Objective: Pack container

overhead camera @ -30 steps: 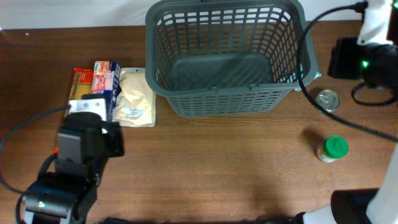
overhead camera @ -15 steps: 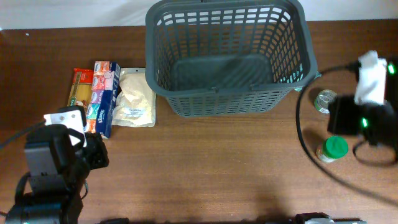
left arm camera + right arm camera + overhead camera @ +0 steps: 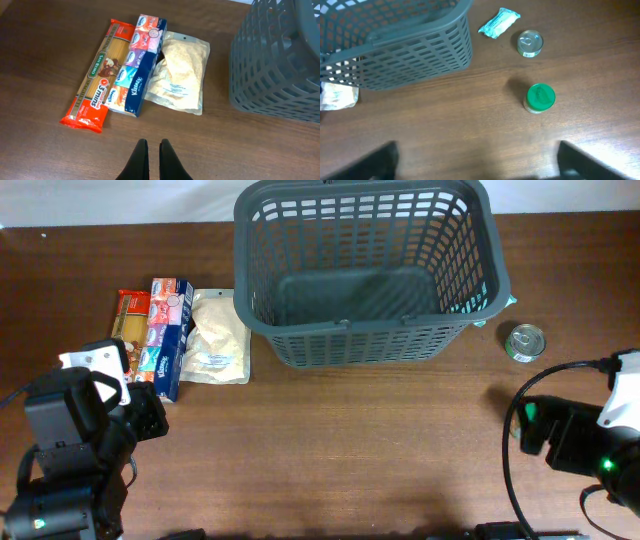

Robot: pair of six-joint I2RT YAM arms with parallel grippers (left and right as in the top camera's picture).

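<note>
The container [image 3: 360,345], a large dark grey lattice basket, stands empty at the back middle of the table; it also fills the right of the left wrist view [image 3: 280,60] and the upper left of the right wrist view [image 3: 395,45]. My left gripper [image 3: 151,142] is shut on nothing, hovering over bare wood just in front of a spaghetti pack [image 3: 97,82], a Kleenex pack [image 3: 137,65] and a pale pouch [image 3: 179,75]. My right gripper [image 3: 477,155] stands wide open and empty, short of a green-lidded jar [image 3: 540,97].
A tin can [image 3: 525,341] sits right of the basket, with a small teal-white packet [image 3: 499,22] behind it. The left arm [image 3: 75,440] covers the front left corner, the right arm [image 3: 590,445] the front right, hiding the jar from overhead.
The right arm has swung from the back right to the front right, and its jaws have opened. The left arm has drawn back toward the front left, still shut.
</note>
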